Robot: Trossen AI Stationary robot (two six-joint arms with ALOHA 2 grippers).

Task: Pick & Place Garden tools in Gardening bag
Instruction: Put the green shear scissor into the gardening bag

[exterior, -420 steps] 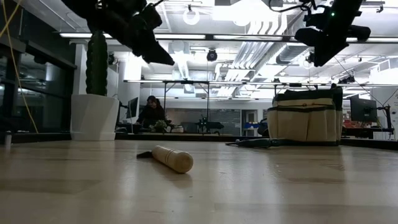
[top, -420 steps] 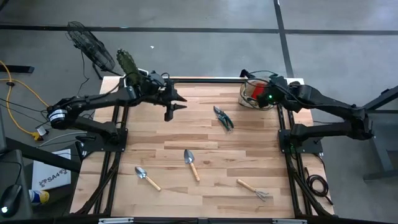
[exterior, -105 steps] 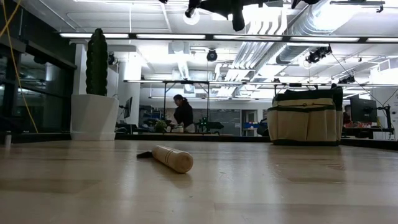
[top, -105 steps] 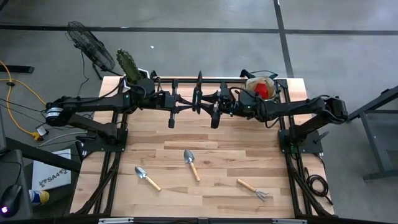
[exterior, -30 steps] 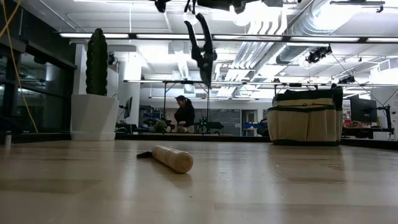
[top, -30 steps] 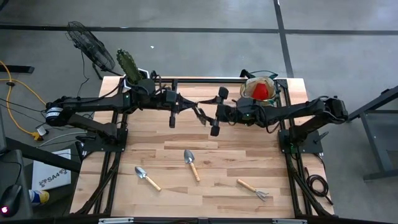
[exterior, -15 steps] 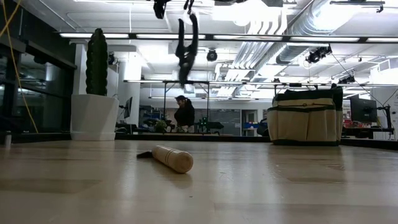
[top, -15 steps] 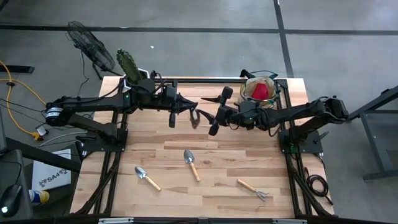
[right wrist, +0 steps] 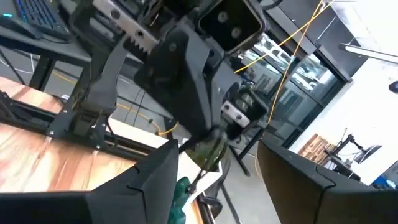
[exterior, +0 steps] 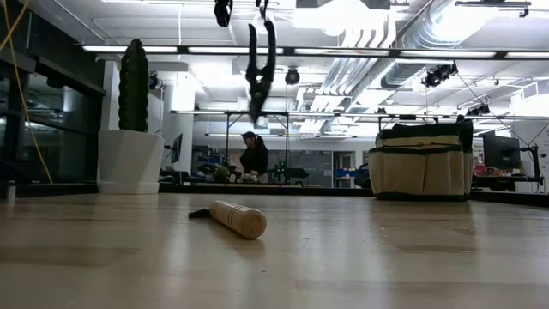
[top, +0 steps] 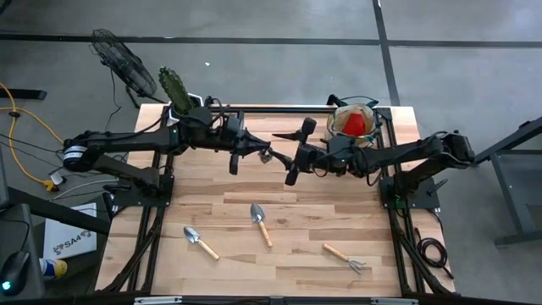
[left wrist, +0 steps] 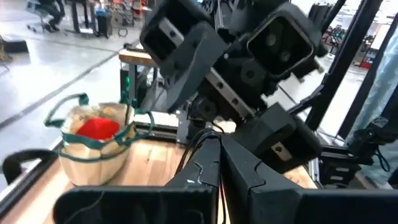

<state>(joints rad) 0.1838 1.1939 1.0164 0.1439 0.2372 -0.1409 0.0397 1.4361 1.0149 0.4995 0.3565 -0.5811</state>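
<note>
High view: left gripper [top: 251, 152] up over the back middle of the pale wooden bench [top: 212, 199], fingers clamped on the dark metal pruner [top: 264, 155], which hangs down from the fingertips. Right gripper [top: 298, 149] just beside it, facing it, dark fingers spread wide apart and apart from the pruner. Round tan fabric gardening bag with dark green trim [top: 353, 124] at the back right corner, a red glove-like piece [top: 355, 123] lying inside. Green potted cactus [top: 173, 85] at the back left corner. Near the front, well apart from both arms: a small metal trowel with wooden handle [top: 201, 243] front left, a second wooden-handled trowel [top: 260, 223] in the middle, a small rake with wooden handle [top: 345, 257] front right.

Low view: pruner [exterior: 259, 73] hanging upright high above the bench, held from the top. A round wooden handle [exterior: 238, 218] lying flat on the bench. White cactus pot [exterior: 129, 160] at left, bag [exterior: 420, 167] at right. Person [exterior: 254, 155] in the room behind.

Left wrist view: bag [left wrist: 99, 140] with red piece [left wrist: 98, 128] ahead on the bench; right arm's wrist close in front.

Right wrist view: own fingers [right wrist: 140, 180] wide apart; pruner [right wrist: 208, 149] gripped by the left gripper just ahead.
</note>
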